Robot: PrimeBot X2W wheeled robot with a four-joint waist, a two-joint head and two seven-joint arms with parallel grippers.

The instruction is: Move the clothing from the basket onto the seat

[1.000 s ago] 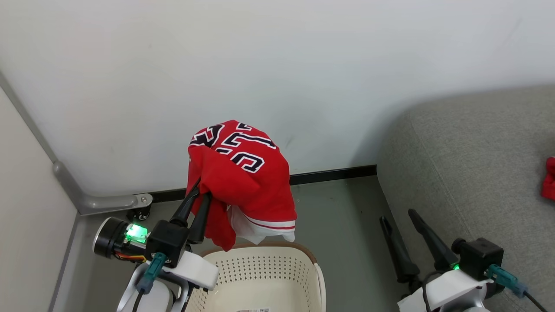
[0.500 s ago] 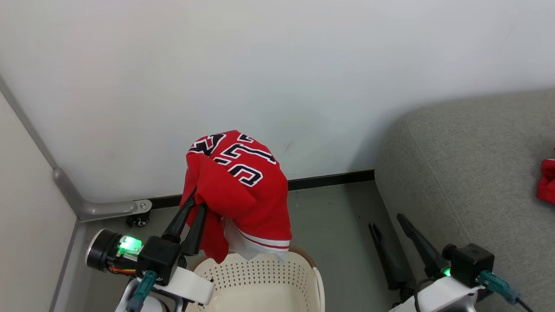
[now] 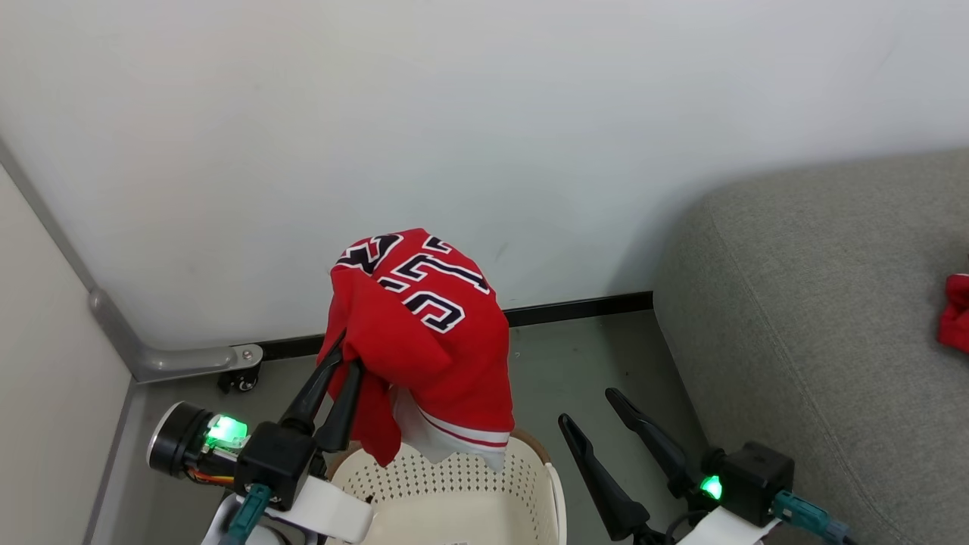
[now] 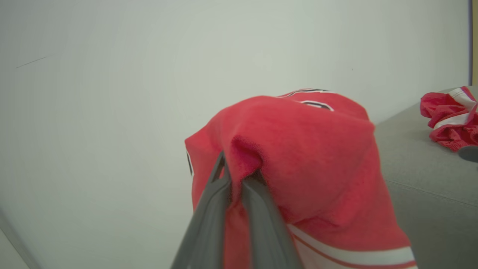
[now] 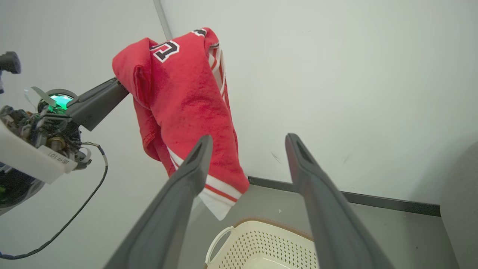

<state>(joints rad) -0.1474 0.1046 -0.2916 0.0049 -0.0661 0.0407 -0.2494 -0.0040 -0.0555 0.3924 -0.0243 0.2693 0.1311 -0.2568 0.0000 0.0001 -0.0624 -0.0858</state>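
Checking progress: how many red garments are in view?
2: a jersey hanging from the left gripper above the basket, and shorts on the sofa. Basket's floor partly hidden.

basket [image 3: 454, 484] on floor [image 3: 583, 363], shorts [image 4: 446, 119] on sofa [image 3: 817, 303]

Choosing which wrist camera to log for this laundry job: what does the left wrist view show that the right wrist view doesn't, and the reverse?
Left wrist view: the red shorts lying on the grey sofa. Right wrist view: the cream basket below the hanging hem, and the open right gripper. Both: the red jersey pinched in the shut left gripper, the white wall, some sofa.
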